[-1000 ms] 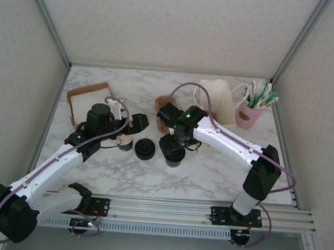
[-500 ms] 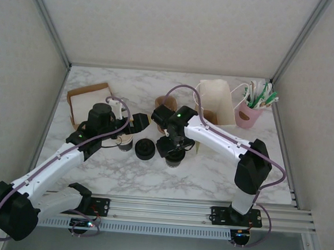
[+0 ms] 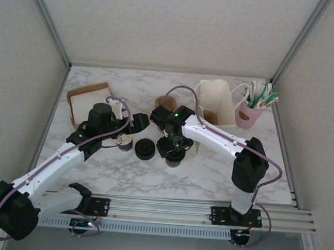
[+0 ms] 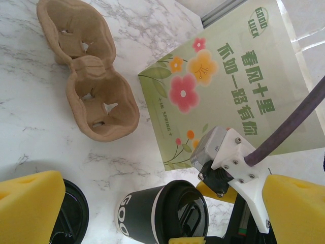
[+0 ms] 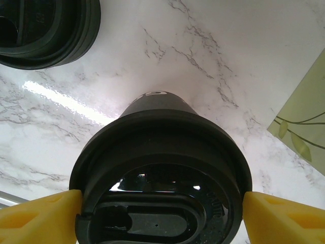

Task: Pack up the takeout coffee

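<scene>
1. Right gripper (image 5: 162, 203) straddles the small black lidded paper coffee cup (image 5: 157, 147) on the marble table (image 5: 213, 40), yellow pads (image 5: 35, 218) at its 3 and 9 o'clock; grip unclear.
2. It should close gently, then lift straight.

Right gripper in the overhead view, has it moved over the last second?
Yes. The right gripper shifted slightly left, toward the stack of black lids, above the takeout coffee.
</scene>
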Available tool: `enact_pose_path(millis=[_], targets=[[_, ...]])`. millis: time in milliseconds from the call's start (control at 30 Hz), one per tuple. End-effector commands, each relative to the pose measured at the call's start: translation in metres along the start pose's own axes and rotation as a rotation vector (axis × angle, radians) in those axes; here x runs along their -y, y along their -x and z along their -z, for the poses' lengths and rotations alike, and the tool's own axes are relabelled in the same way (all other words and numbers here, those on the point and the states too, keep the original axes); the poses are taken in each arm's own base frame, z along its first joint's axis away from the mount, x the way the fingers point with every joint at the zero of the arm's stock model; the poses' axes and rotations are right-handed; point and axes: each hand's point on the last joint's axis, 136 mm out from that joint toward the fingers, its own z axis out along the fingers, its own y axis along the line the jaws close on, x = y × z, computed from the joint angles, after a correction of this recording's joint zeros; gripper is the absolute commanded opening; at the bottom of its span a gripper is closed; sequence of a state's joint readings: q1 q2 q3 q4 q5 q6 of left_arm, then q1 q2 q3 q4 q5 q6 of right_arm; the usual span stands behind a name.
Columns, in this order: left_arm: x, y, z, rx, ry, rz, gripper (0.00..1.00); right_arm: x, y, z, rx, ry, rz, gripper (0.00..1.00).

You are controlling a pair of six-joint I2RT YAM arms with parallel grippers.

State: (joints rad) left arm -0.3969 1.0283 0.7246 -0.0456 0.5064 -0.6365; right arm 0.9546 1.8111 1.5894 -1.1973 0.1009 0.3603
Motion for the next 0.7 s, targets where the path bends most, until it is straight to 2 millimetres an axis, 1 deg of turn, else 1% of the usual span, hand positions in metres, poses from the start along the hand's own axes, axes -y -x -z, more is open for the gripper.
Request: enact_pose_path(millis=[0, 667], targets=[[0.0062, 0.0065, 0.0025, 0.014, -0.028, 0.001, 1.00, -0.0052, -0.0038, 0.0013, -0.021, 0.006, -0.004, 0.81], [0.0069, 0.0061, 0.0037, 0.015, -0.030, 0.000, 1.00, -0.0050, -0.0071, -0.0059, -0.046, 0.000, -0.008, 0.80]])
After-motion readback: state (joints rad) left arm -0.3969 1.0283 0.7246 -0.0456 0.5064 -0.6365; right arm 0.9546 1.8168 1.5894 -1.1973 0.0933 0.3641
